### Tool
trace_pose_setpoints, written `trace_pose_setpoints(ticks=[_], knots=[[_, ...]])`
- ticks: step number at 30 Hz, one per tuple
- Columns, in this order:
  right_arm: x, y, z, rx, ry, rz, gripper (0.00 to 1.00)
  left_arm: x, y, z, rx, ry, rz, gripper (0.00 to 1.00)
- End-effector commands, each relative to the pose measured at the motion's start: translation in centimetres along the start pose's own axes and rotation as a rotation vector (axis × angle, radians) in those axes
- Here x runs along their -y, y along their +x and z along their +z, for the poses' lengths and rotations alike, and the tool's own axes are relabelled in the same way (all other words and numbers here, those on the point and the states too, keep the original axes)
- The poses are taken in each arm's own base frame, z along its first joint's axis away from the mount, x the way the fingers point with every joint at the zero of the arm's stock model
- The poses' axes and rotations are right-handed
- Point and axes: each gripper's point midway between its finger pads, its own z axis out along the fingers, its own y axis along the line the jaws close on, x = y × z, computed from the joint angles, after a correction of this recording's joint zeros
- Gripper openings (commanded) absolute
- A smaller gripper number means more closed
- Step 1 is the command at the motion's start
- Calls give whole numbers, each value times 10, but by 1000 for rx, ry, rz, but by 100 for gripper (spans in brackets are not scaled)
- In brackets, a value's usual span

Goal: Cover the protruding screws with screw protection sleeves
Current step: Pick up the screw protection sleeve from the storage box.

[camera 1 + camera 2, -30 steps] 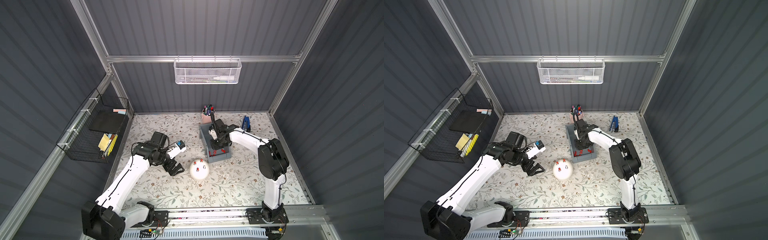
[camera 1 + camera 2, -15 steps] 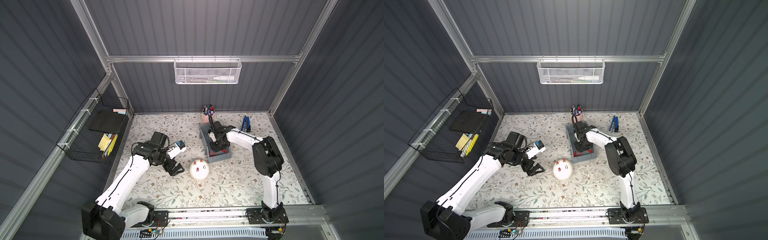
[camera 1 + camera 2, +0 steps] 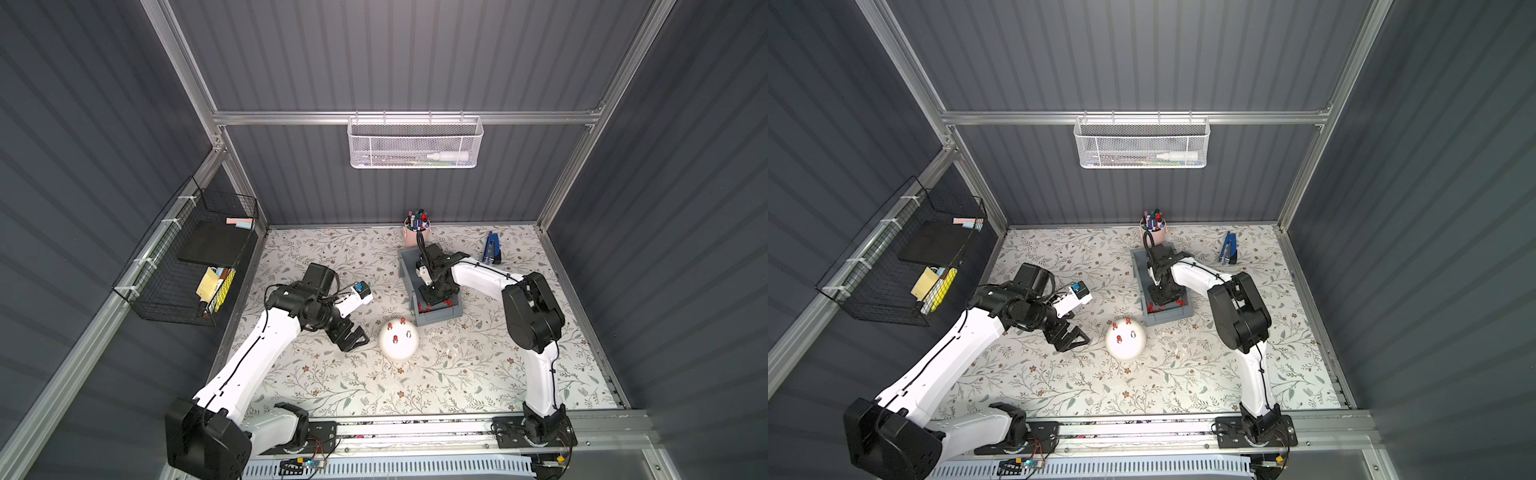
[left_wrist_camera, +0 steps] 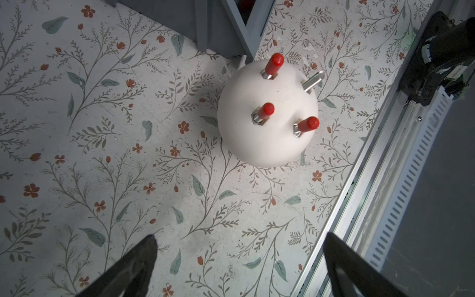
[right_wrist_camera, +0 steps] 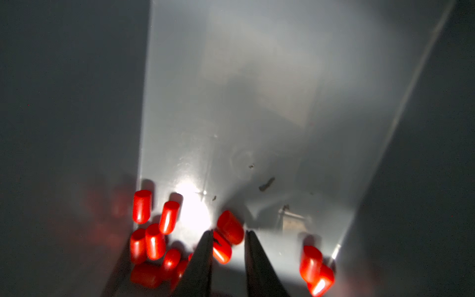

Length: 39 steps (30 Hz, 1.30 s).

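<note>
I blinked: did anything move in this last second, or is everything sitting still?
The right arm shifted its elbow slightly and lowered its jaws a little deeper into the grey bin toward the red sleeves; nothing clearly gripped. The left arm, jaws wide open, and the white dome stayed put.

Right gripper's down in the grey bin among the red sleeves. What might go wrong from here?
Two sleeves crowd the right gripper: one lies askew between the jaws, another just beyond the tips, so closing may grab both or flick one away. The bare screw leans outward on the dome, which the open left gripper isn't holding; a misaligned sleeve could shove the dome.
</note>
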Motion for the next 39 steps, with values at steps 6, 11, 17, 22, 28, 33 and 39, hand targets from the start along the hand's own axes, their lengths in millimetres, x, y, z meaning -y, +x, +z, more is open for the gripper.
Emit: trace_pose_setpoints(ticks=[6, 11, 17, 22, 28, 33, 39], knots=[[0, 16, 11, -62, -16, -3, 16, 0, 1, 3, 4, 12, 8, 99], [1, 8, -1, -25, -1, -2, 8, 1, 0, 2, 7, 13, 5, 99], [0, -7, -31, 64, -2, -12, 1, -1, -3, 2, 19, 10, -6, 100], [-3, -10, -47, 120, -21, -3, 0, 0, -5, 0, 33, 10, -10, 99], [-23, -12, -79, 236, -152, -16, 0, 1, -15, -4, 70, 11, -47, 99], [-72, -1, -138, 434, -448, -121, 0, 18, -30, -16, 150, 84, -57, 99], [-124, 36, -219, 675, -727, -313, 0, 52, -47, -42, 257, 218, -47, 99]])
